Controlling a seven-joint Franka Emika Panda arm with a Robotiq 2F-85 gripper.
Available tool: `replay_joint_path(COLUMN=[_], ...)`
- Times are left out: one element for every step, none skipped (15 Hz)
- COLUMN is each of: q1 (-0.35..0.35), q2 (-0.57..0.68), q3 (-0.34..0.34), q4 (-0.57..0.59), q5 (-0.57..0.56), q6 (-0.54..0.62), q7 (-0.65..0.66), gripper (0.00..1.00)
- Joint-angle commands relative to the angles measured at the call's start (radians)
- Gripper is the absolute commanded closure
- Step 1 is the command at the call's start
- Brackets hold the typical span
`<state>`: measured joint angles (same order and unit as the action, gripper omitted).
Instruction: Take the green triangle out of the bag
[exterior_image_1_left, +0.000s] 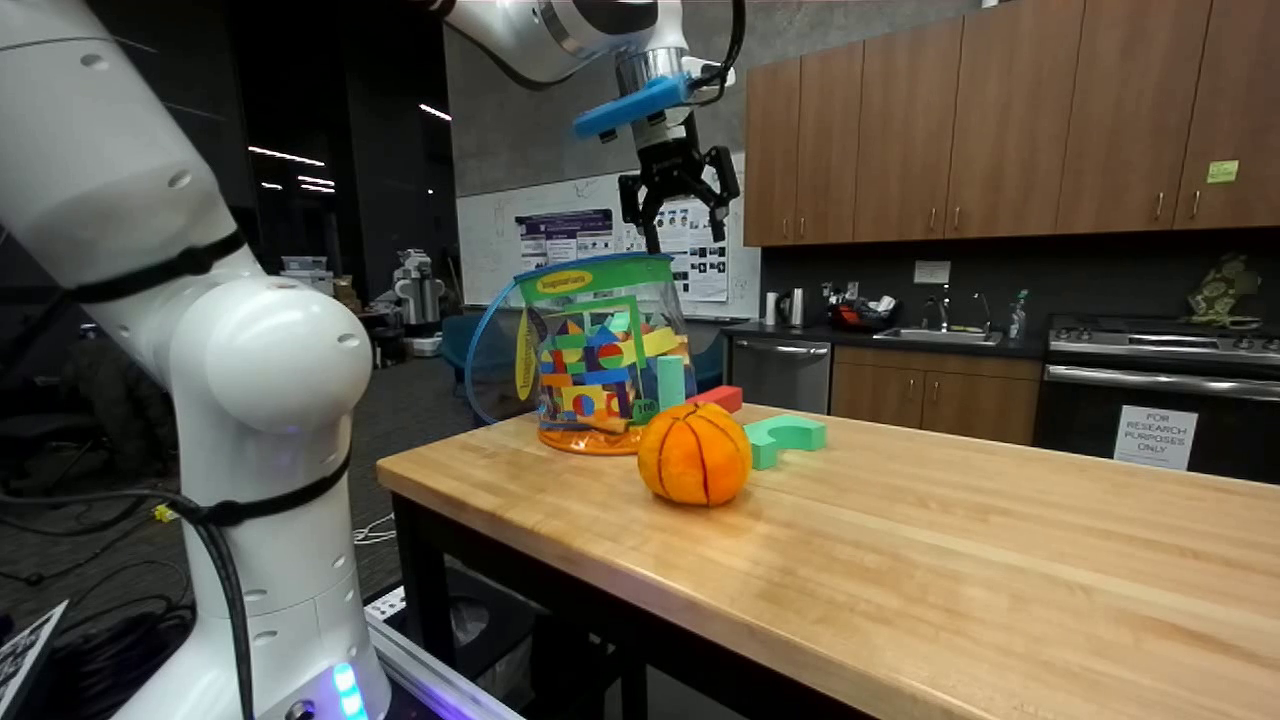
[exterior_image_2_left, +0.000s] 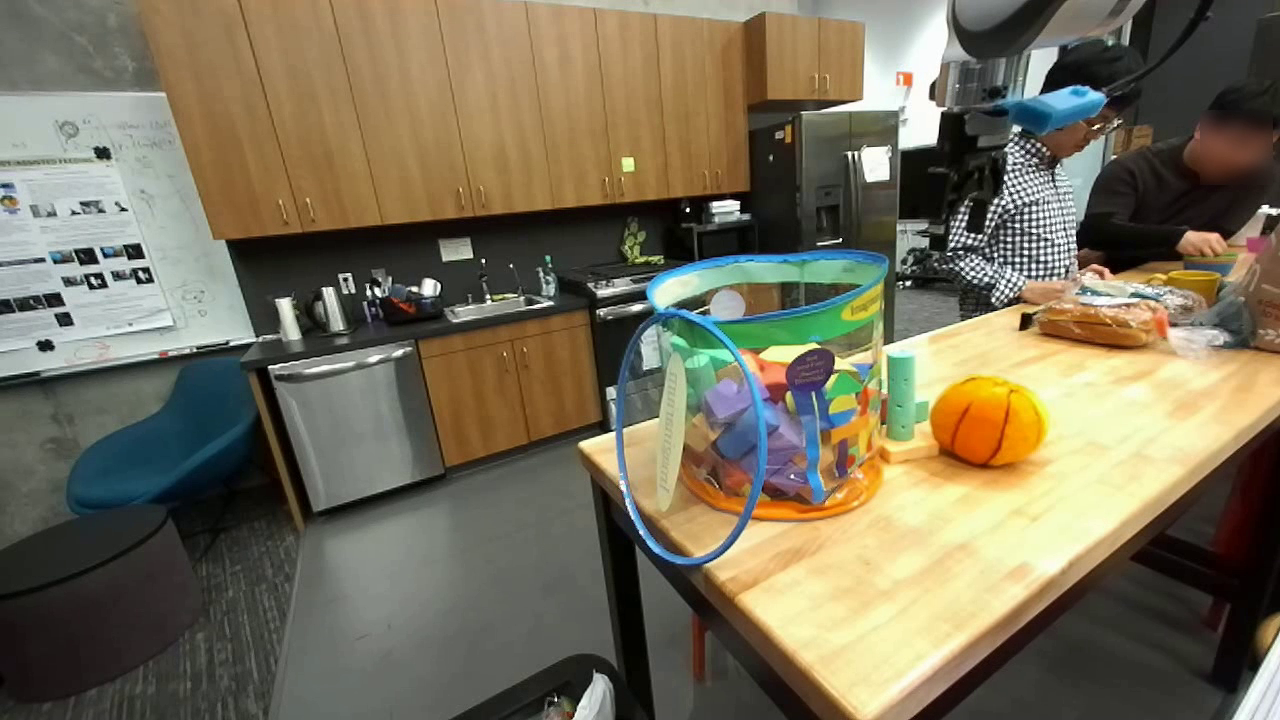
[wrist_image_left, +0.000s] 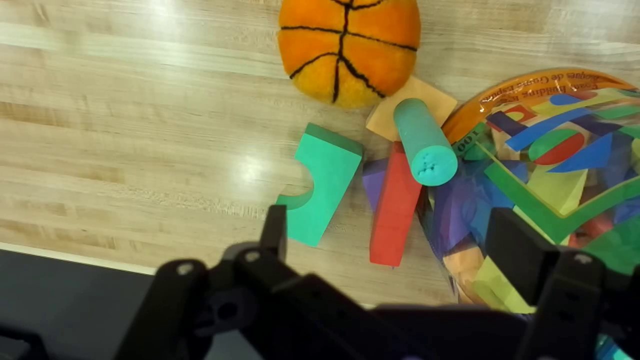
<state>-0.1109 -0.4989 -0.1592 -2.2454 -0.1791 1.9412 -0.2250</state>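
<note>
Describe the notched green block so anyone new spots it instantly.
On the wooden table, find the see-through bag, then the orange ball near it. In the wrist view, the notched green block lies below the ball and left of the red block. Its half-round notch sets it apart from the straight red block and the teal cylinder.

Glossy plastic bag (exterior_image_1_left: 632, 274); smooth wooden table (exterior_image_1_left: 960, 545); plush ball (exterior_image_1_left: 695, 455).

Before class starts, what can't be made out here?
Bag, in an exterior view: front blocks hide whatever's behind.
Bag, wrist view: cut by right edge.
Purple block, wrist view: partly hidden by red block.
Ball, wrist view: cut by top edge.
Poster, in an exterior view: fine print too small.
</note>
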Motion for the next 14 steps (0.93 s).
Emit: replay_joint_path(q1=[0.001,0.001,0.001,0.001,0.001,0.001,0.001,0.002,0.003,0.004,0.006,0.006,0.005,0.004], q2=[0.001,0.001,0.001,0.001,0.001,0.001,0.001,0.001,-0.004,-0.005,-0.002,0.0,0.002,0.003], q3=[0.0,0.0,0.0,0.0,0.0,0.0,0.0,0.0,0.0,-0.001,0.0,0.003,0.007,0.01], q4=[0.002,0.002,0.002,0.002,0.002,0.002,0.002,0.001,-0.008,-0.009,-0.001,0.009,0.026,0.038], q5=[0.0,0.0,0.0,0.0,0.0,0.0,0.0,0.003,0.004,0.008,0.006,-0.002,-0.016,-0.026], q6=[-0.002,-0.002,-0.002,-0.002,-0.002,-0.002,-0.002,0.0,0.009,0.011,0.009,0.003,-0.016,-0.022], q7=[0.0,0.0,0.0,0.0,0.0,0.0,0.0,0.001,0.001,0.0,-0.007,-0.012,-0.022,-0.03], gripper=[0.0,0.0,0.0,0.0,0.0,0.0,0.0,0.0,0.0,0.0,0.0,0.0,0.0,0.0])
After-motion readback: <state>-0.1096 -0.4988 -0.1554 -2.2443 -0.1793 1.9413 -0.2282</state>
